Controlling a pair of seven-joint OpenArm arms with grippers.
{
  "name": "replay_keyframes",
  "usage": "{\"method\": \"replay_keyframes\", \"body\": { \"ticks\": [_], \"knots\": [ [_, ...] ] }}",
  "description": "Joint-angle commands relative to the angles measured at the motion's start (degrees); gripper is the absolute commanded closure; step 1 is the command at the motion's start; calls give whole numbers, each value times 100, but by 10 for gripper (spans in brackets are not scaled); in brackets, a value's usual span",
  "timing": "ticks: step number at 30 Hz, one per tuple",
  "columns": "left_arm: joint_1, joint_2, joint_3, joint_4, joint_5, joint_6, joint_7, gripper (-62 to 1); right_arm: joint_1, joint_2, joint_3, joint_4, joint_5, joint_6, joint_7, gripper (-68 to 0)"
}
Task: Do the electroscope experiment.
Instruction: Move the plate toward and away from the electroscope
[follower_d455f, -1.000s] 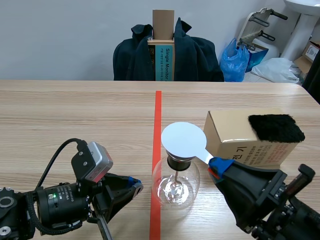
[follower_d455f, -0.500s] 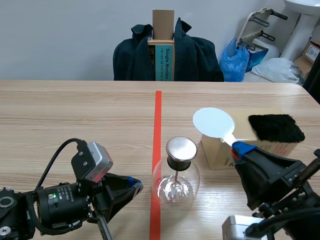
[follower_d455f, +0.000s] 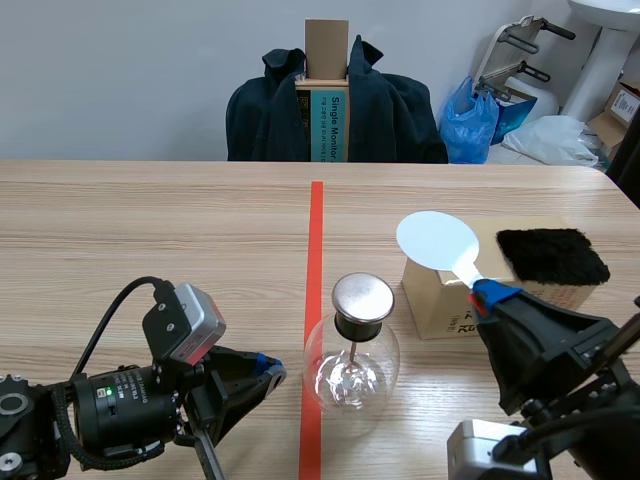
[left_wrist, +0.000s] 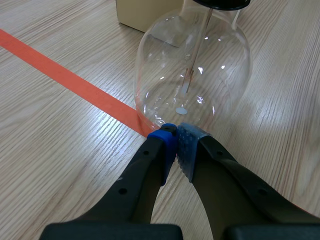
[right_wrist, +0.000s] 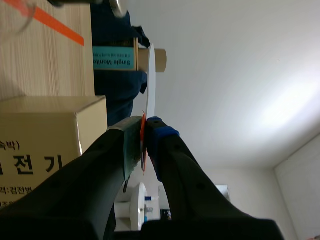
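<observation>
- Spanning the scene: wooden surface (follower_d455f: 150, 230), unchanged, with an orange-red tape line running down its middle.
- Cardboard box (follower_d455f: 435, 300), right of the line, in the same place as before.
- Electroscope (follower_d455f: 352, 365), a clear flask with a round metal cap, standing on the tape line just beside the box. Its cap, covered a second ago, now shows bare.
- Right pincer (follower_d455f: 487, 293), clamped on the stem of the white disc (follower_d455f: 437, 240). It has drawn back from over the cap and holds the disc raised in front of the box.
- Left pincer (left_wrist: 176, 131), pads pressed together on nothing, tips low at the foot of the flask, not moved.
- Black fur pad (follower_d455f: 552, 256), lying on top of the box, undisturbed.
</observation>
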Motion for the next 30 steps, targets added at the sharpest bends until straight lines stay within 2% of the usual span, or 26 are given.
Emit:
{"method": "replay_keyframes", "body": {
  "ticks": [1, 10, 15, 21, 30],
  "knots": [
    [28, 28, -35, 122, -33, 4, -81, -17, 11, 90, 13, 87, 59, -83, 127, -8],
    [28, 28, -35, 122, -33, 4, -81, -17, 11, 90, 13, 87, 57, -83, 1176, -8],
    [28, 28, -35, 122, -33, 4, -81, -17, 11, 90, 13, 87, 57, -83, 1589, -8],
    [28, 28, -35, 122, -33, 4, -81, -17, 11, 76, 13, 87, 57, -81, 1912, -8],
    [28, 28, -35, 122, -33, 4, -81, -17, 11, 76, 11, 87, 57, -83, 2017, -8]
  ]
}}
